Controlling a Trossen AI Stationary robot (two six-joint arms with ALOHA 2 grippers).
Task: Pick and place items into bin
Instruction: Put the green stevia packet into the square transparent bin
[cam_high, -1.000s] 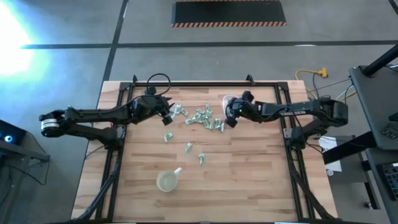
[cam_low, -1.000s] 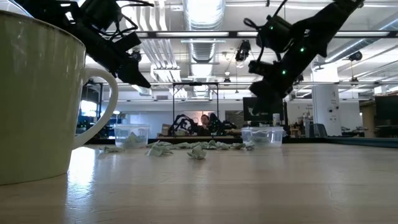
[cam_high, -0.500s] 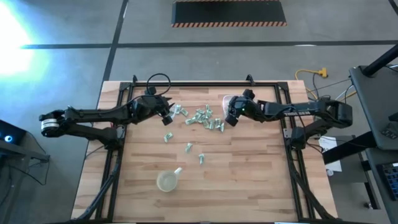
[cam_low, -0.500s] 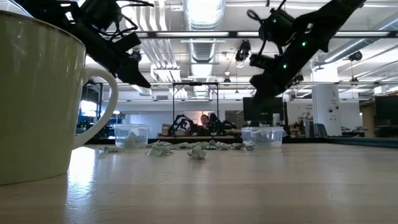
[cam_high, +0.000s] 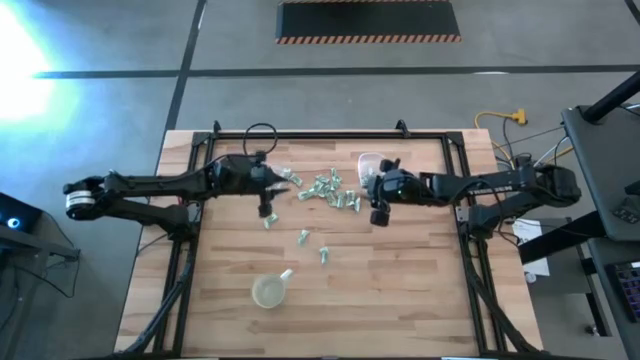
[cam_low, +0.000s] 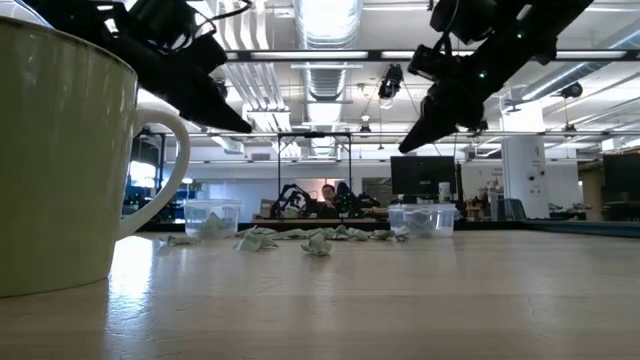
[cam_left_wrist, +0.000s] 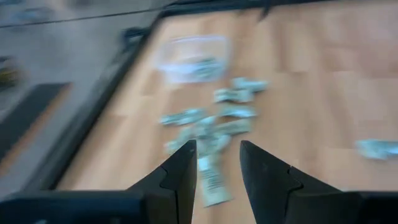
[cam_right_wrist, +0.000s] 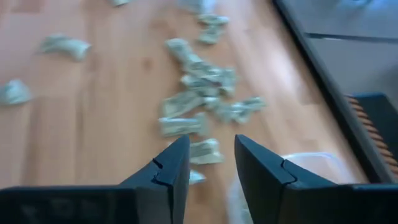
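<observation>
- Risk 1: the items (cam_high: 330, 190) lie bunched in a loose cluster near the middle of the table's (cam_high: 400, 290) far half, several touching. We judge that a descent into that pile could trap two at once or nudge neighbours aside.
- Risk 2: both arms work the same cluster from opposite sides. The left gripper (cam_high: 268, 197) hangs over its left end, the right gripper (cam_high: 378, 212) over its right end. If both reach inward together, we could clip each other.
- Risk 3: the pieces are tiny and flat against the wood, so jaws closing slightly high would likely come up empty.
- Risk 4: the right clear bin (cam_high: 370, 163) sits just beside the right wrist, toward the far edge. A careless swing could knock it. The left clear bin (cam_low: 211, 218) shows in the low view, but in the high view the left arm hides it.
- Left jaws: slightly apart, a narrow gap, nothing between them in the left wrist view. One item lies on the table under the gap.
- Right jaws: also parted by a narrow gap, empty, off the table. Low view puts both grippers well above the surface.
- Strays: a few items (cam_high: 303, 238) lie apart, toward the table's centre. The yellowish cup (cam_high: 268, 291) stands near the near edge, well clear.
</observation>
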